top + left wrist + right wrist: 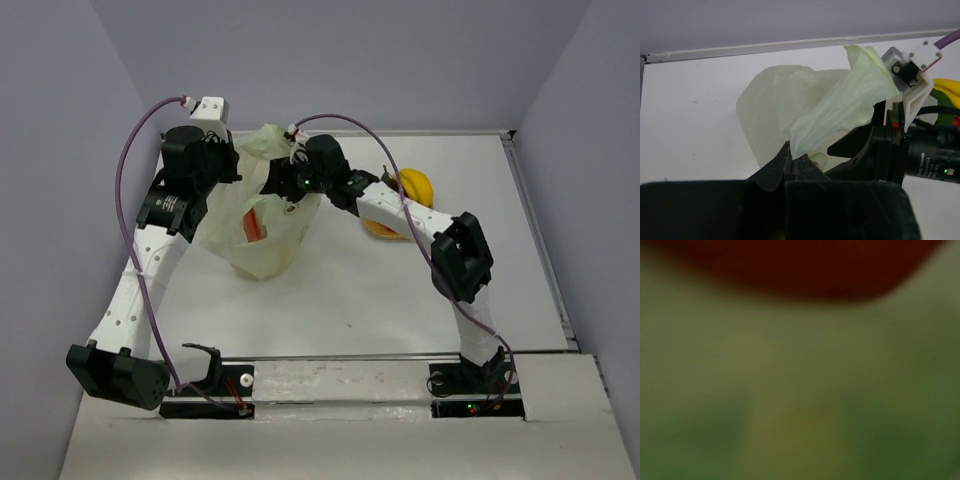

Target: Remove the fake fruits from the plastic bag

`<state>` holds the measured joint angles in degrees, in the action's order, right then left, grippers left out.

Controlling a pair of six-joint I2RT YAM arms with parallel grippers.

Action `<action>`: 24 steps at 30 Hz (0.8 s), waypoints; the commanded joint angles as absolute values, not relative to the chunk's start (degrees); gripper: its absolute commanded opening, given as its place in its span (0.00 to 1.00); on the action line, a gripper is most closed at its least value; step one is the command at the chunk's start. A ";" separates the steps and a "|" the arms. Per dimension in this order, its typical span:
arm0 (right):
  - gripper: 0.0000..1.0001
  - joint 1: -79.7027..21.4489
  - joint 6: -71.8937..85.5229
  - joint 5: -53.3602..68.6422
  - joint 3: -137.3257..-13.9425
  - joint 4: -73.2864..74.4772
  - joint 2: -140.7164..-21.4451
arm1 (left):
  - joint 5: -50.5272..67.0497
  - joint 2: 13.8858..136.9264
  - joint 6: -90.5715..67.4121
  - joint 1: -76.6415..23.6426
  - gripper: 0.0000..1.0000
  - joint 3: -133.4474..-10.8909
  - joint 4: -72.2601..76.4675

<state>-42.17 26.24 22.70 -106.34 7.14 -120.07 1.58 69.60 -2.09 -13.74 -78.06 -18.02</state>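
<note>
The plastic bag (262,215), near the desk's (400,290) far edge, is pinched by the left claw (789,155); the right claw is mostly open, though I cannot tell whether it is closing.

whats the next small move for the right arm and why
Probably close the right gripper gently on the red piece and lift. Its wrist view is a near blur, red across the top over green film, so it seems inside the plastic bag near a fruit, while the left gripper pinches a bag fold.
</note>
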 commanded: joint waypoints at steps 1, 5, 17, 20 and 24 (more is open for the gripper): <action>0.72 -46.31 22.43 17.24 -102.24 5.70 -119.53 | 1.58 69.17 -4.74 -13.27 0.00 -79.54 -16.87; 0.64 -48.86 21.18 14.95 -98.61 7.12 -119.89 | 1.93 68.03 -5.97 -13.10 0.00 -77.61 -18.01; 0.49 -52.37 15.84 6.97 -81.75 9.93 -111.37 | 3.68 60.39 -1.77 -12.74 0.00 -71.99 -21.53; 0.50 -57.54 7.14 1.52 -79.46 12.48 -109.17 | 7.54 56.96 2.69 -12.74 0.00 -69.62 -21.27; 0.54 -59.06 4.22 3.25 -77.26 12.14 -107.85 | 12.47 51.17 8.07 -12.74 0.00 -65.05 -22.06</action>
